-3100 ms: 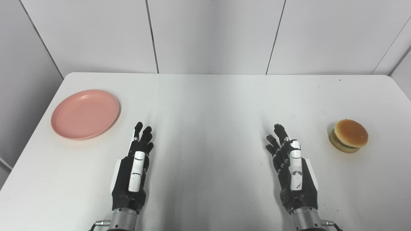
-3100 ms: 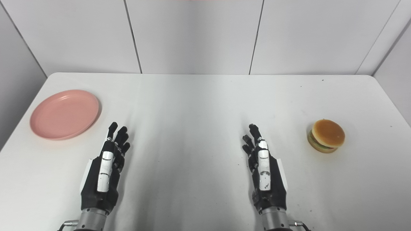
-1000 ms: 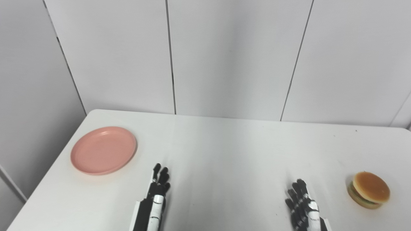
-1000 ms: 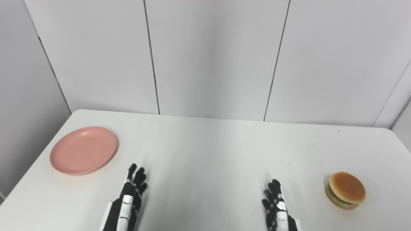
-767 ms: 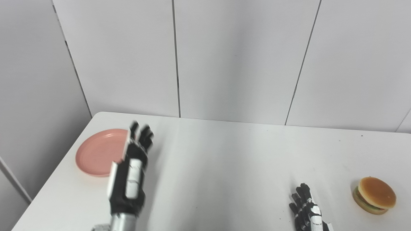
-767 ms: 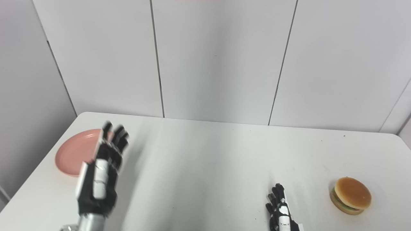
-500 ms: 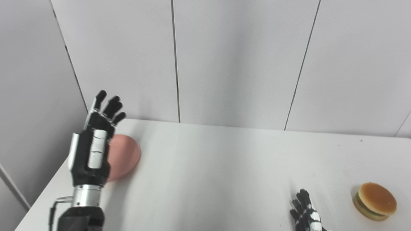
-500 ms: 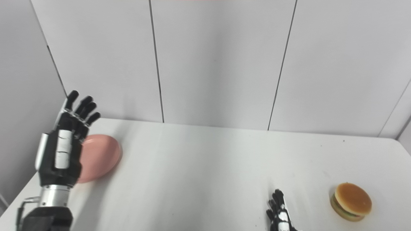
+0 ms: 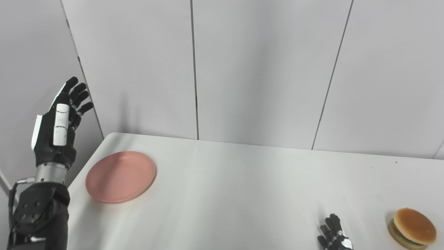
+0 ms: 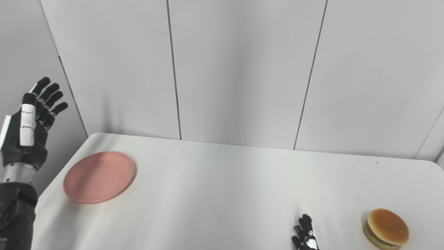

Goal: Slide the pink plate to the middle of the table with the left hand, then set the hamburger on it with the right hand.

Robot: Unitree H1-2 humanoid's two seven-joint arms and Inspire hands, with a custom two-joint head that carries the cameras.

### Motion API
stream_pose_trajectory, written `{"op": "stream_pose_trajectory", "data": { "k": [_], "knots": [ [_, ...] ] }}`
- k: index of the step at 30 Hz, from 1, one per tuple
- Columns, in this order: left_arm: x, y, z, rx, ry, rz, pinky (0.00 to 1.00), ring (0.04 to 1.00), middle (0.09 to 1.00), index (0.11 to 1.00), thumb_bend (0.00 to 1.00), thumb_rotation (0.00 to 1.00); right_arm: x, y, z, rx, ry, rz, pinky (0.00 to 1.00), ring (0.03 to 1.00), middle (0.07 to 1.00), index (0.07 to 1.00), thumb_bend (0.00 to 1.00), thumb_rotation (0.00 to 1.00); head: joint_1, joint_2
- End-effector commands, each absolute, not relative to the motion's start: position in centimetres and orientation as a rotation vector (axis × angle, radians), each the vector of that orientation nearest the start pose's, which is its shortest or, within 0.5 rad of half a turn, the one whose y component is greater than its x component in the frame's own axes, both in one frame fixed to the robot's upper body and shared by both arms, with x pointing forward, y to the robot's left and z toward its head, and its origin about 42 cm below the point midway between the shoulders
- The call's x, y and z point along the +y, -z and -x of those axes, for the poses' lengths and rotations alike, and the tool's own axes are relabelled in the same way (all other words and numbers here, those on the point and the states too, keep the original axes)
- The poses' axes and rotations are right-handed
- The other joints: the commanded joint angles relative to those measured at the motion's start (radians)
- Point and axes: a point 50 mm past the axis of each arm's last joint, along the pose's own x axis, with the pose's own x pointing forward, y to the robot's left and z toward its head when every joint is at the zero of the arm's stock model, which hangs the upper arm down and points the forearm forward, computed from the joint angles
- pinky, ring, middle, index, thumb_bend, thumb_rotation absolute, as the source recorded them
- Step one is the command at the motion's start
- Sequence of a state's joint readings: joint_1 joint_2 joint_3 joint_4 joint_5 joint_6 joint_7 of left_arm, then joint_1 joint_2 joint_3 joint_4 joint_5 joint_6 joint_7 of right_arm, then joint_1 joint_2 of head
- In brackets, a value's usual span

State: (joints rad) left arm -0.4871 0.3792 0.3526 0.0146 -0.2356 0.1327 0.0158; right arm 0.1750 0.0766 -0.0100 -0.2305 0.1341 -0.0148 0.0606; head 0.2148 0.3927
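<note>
The pink plate (image 9: pixel 120 176) lies flat near the left edge of the white table (image 9: pixel 242 187). My left hand (image 9: pixel 59 128) is raised high in the air, out past the table's left edge and to the left of the plate, open with fingers spread and holding nothing. The hamburger (image 9: pixel 412 227) sits at the table's right side, near the front. Only the fingers (image 9: pixel 333 233) of my right hand (image 10: pixel 305 238) show at the bottom edge, resting low, left of the hamburger and apart from it; they are extended and hold nothing.
Grey panelled walls (image 9: pixel 263 69) stand behind the table and along its left side. The left hand is close to the left wall. Between plate and hamburger the tabletop is bare white surface.
The camera has tilted up, so the table sits lower in the picture. My left hand has risen from the table and swung left, uncovering the plate. The plate and hamburger have not moved.
</note>
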Motion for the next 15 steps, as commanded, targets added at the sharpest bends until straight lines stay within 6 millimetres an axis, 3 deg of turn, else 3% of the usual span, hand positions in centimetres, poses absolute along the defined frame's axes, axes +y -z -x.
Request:
{"op": "stream_pose_trajectory", "data": {
  "k": [1,7,15],
  "knots": [
    [39.6,-32.6,-40.7,-0.486,-0.280,-0.043,0.83,0.868,0.870,0.872,0.87,0.89,-20.5,-9.2,-19.8,0.030,0.035,-0.189,1.00,1.000,1.000,0.991,0.64,1.00,-0.001,0.000],
    [42.1,-30.8,-42.9,-0.385,-0.304,0.013,0.78,0.836,0.829,0.813,0.86,0.90,-20.5,-9.3,-19.6,0.005,0.025,-0.155,1.00,1.000,1.000,0.979,0.69,1.00,0.006,0.016],
    [44.5,-29.1,-44.2,-0.326,-0.307,0.069,0.78,0.844,0.842,0.785,0.90,0.85,-20.5,-9.7,-19.4,0.009,0.018,-0.143,1.00,1.000,1.000,0.990,0.66,1.00,0.004,0.036]
  ]
}}
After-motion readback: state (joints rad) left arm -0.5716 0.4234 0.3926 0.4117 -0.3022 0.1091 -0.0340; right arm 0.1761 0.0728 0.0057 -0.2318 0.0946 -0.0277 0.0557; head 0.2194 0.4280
